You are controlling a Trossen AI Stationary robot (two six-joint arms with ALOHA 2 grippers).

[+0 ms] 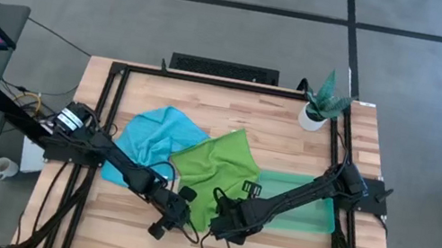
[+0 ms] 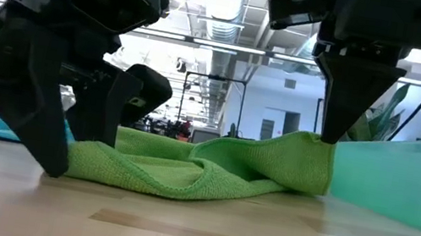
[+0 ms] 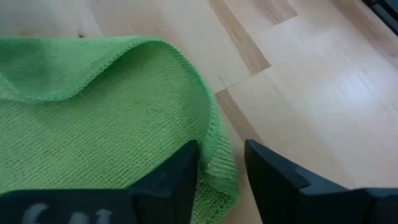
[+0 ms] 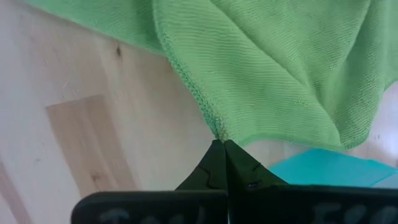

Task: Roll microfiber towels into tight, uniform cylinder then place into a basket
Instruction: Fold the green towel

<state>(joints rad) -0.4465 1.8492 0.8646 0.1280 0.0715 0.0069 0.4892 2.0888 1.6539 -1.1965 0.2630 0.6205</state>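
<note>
The green towel point(image 1: 217, 171) lies rumpled on the desk point(image 1: 206, 108), near its front middle, with one edge overlapping the blue towel point(image 1: 155, 135), which is rumpled toward the desk's left rear. The basket point(image 1: 302, 207) sits on the right side of the desk, and the green towel's right part ends beside its left end.

The left claw point(image 1: 173, 216) is down at the towel's front-left edge. In the left wrist view its two fingers point(image 3: 177, 171) stand apart, straddling the folded hem of the green towel point(image 3: 99, 124), one finger on the cloth and the other on bare wood; whether they grip the hem I cannot tell.

The right claw point(image 1: 221, 224) is at the towel's front-right corner, just beside the left claw. Its fingers are pressed together, pinching a corner of the green towel point(image 4: 273, 68), as the right wrist view shows. In the low view that corner is lifted off the desk, next to the basket point(image 2: 406, 181) wall.

A potted plant point(image 1: 323, 101) stands at the right rear corner.
</note>
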